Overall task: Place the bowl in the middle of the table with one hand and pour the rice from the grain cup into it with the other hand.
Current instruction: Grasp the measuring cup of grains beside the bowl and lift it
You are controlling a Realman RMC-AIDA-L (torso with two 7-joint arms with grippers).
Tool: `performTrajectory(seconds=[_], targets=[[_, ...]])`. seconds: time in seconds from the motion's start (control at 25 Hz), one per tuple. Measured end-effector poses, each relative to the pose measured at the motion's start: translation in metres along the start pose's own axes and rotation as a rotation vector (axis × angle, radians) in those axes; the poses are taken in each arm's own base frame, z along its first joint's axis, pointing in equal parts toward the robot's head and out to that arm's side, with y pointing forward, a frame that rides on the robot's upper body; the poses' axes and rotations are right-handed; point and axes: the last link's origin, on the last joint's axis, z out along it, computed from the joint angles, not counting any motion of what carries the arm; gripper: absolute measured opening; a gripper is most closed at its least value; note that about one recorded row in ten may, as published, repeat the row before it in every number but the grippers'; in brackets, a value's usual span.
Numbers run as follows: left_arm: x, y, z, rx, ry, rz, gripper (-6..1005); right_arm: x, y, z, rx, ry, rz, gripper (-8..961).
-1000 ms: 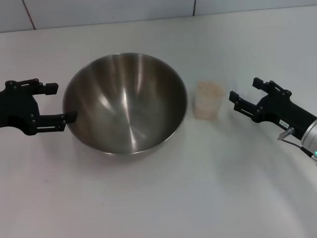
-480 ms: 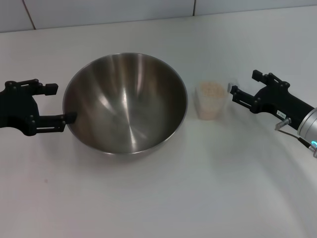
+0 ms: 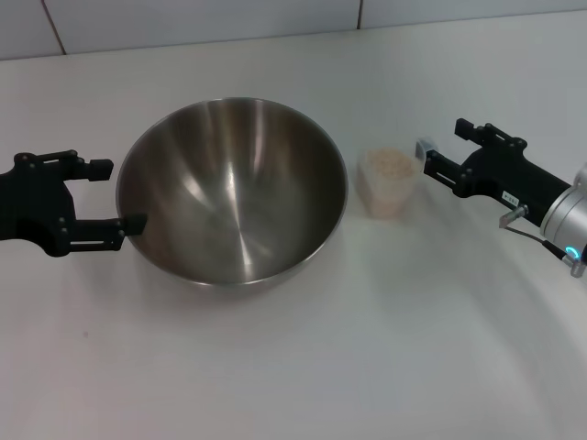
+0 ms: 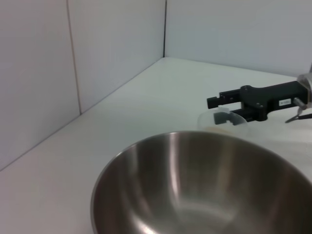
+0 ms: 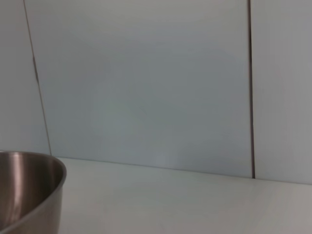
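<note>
The steel bowl (image 3: pixel 234 188) stands on the white table (image 3: pixel 367 348), a little left of centre, and is empty. My left gripper (image 3: pixel 116 195) is open at the bowl's left rim, with one finger over the rim. The clear grain cup (image 3: pixel 388 183) stands upright right of the bowl, with rice (image 3: pixel 390 165) in it. My right gripper (image 3: pixel 442 147) is open just right of the cup, low over the table, one fingertip close to the cup wall. The left wrist view shows the bowl (image 4: pixel 204 185), the cup (image 4: pixel 223 122) and the right gripper (image 4: pixel 217 109) behind it. The right wrist view shows only the bowl's edge (image 5: pixel 29 190).
A tiled wall (image 3: pixel 183 23) runs along the table's far edge. Bare table lies in front of the bowl and the cup.
My right gripper has moved left and a little up, closing in on the cup. My left gripper has shifted slightly. The bowl and the cup have stayed in place.
</note>
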Motion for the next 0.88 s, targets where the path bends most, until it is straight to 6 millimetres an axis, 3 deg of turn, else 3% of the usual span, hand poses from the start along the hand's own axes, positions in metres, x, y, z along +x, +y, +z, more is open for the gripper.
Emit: performTrajectory(seconds=[0.4, 0.52, 0.72, 0.88], targets=[[0.0036, 0.0000, 0.0020, -0.015, -0.009, 0.007, 827, 0.0002, 0.0086, 0.0082, -0.009, 0.000, -0.069, 641], [0.0035, 0.0003, 0.0021, -0.017, -0.009, 0.006, 827, 0.0005, 0.0093, 0.0084, -0.010, -0.001, -0.075, 406], [0.0047, 0.0015, 0.0022, -0.027, -0.009, 0.010, 827, -0.0010, 0.0094, 0.0082, -0.009, -0.013, -0.073, 168], [0.0053, 0.0015, 0.0024, -0.029, -0.009, 0.012, 827, -0.0038, 0.0088, 0.0057, 0.002, -0.045, -0.082, 42]])
